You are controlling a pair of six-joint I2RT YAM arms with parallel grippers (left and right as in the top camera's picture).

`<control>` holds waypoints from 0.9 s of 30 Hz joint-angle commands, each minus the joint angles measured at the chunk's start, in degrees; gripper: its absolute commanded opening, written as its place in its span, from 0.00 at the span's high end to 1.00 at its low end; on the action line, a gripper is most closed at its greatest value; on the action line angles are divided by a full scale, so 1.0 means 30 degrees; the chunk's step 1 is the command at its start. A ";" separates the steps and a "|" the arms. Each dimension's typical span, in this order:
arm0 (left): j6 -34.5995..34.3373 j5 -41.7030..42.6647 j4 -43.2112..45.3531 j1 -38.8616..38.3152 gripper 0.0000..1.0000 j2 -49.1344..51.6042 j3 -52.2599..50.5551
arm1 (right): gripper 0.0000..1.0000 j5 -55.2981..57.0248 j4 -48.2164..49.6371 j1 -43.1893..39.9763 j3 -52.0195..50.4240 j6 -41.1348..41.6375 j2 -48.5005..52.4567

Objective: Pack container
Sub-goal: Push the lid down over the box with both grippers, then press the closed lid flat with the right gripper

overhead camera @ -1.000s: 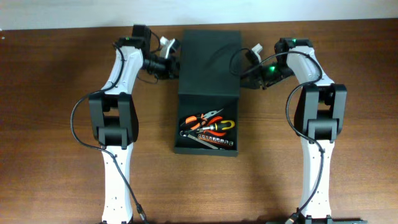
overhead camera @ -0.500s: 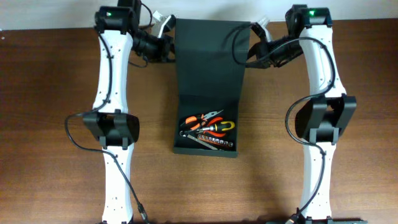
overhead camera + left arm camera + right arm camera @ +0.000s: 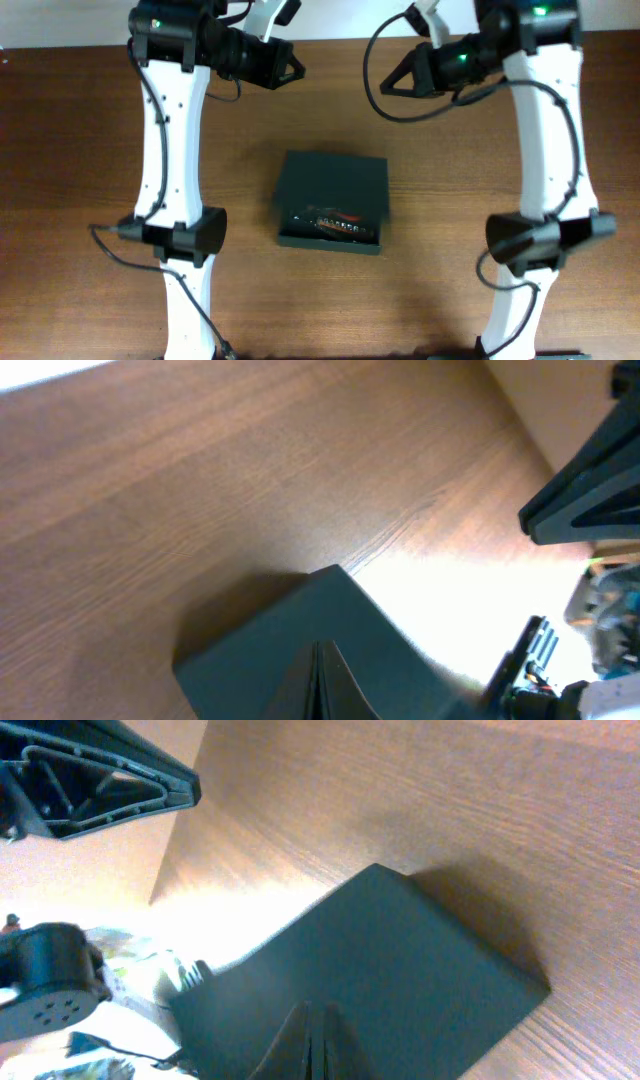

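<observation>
Tools (image 3: pixel 335 222) peek out, orange and silver, through a thin gap at the near edge of the container (image 3: pixel 330 243) when seen from above. The lid (image 3: pixel 332 180) lies almost flat over them and looks blurry, so I think it is dropping shut. The container sits on the table (image 3: pixel 80 150). Both claws are high up past its far side, well apart from it. The left claw (image 3: pixel 298 72) is off the container's far left corner and the right claw (image 3: pixel 387 86) is off its far right corner. Both look pinched closed, with nothing in them. From the left wrist, the left claw (image 3: pixel 318 650) has its two fingers pressed together and points down at the dark container (image 3: pixel 250 660) below it. The right claw (image 3: pixel 575 505) hangs over the container's other side. From the right wrist, the right claw (image 3: pixel 318 1012) has its fingers together too, with only a hair of a gap and nothing between them. The container (image 3: pixel 420 970) lies under it, and the left claw (image 3: pixel 120 775) is across on the far side. To do this step well, I think a claw should come straight down on the lid close to the edge with the gap. It should press softly until the gap is gone. The push should go down, not sideways, or the container may slide on the table. If the lid will not go flat, a tool may be poking up, so do not force it.
</observation>
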 commanded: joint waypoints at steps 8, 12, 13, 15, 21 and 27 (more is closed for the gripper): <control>-0.0838 -1.3253 -0.0022 -0.1836 0.98 -0.7191 -1.0564 | 0.87 1.2152 -0.0124 0.1071 -0.3133 0.2098 -0.5275; -0.1166 -1.4739 -0.0015 -0.1086 0.98 -0.8823 -1.4979 | 0.87 1.4892 -0.0117 0.1027 -0.7227 0.2157 -0.6849; -0.1224 -1.4732 -0.0015 -0.0758 0.98 -0.9158 -1.5905 | 0.87 1.5183 -0.0124 0.1027 -0.8255 0.2324 -0.7176; -0.1290 -1.4732 -0.0022 -0.0204 0.98 -0.9748 -1.7449 | 0.87 1.5322 -0.0124 0.1027 -1.0302 0.2623 -0.7818; -0.1668 -1.4702 0.1464 0.1188 0.98 -1.2692 -2.2331 | 0.87 1.4710 0.0109 0.1231 -1.5533 0.3643 -0.9275; -0.1705 -1.4666 0.4721 0.1341 0.98 -1.7828 -2.7277 | 0.87 1.2546 0.2659 0.4044 -1.7886 0.2922 -0.9398</control>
